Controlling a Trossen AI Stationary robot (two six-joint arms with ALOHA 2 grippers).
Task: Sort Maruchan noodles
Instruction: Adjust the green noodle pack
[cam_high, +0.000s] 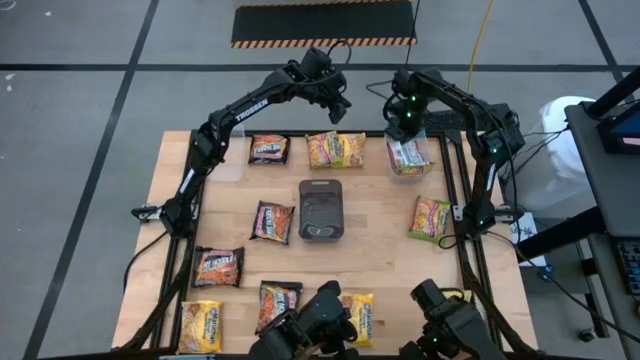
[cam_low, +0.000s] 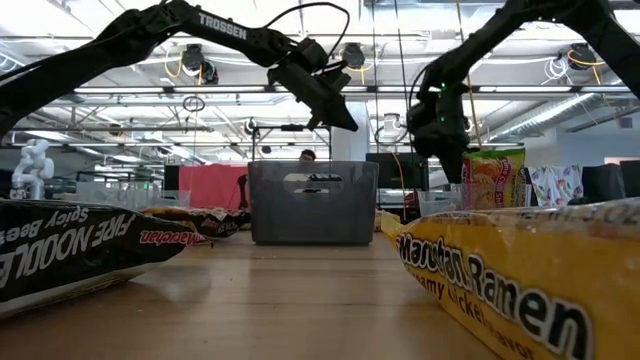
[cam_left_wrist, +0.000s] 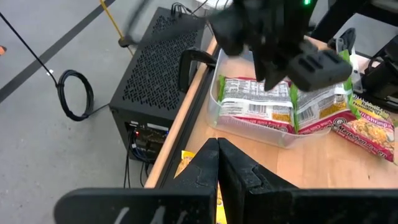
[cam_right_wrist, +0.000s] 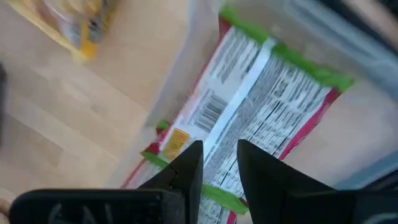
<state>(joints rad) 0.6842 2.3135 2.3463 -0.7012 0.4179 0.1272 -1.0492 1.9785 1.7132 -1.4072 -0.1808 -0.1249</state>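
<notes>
Bench: wood top (cam_high: 380, 255), dark grey tray (cam_high: 321, 210) in centre.
Noodles: Maruchan packets (cam_high: 271, 221) spread flat over bench, brown, yellow, orange-pink; two green-edged ones (cam_left_wrist: 258, 106) inside clear tub (cam_high: 408, 158) at far right corner.
Right end effector (cam_high: 404, 122): above tub, fingers apart w/ nothing between, green-edged packet just below.
Left end effector (cam_high: 339, 104): raised over far edge, closed, empty.
</notes>
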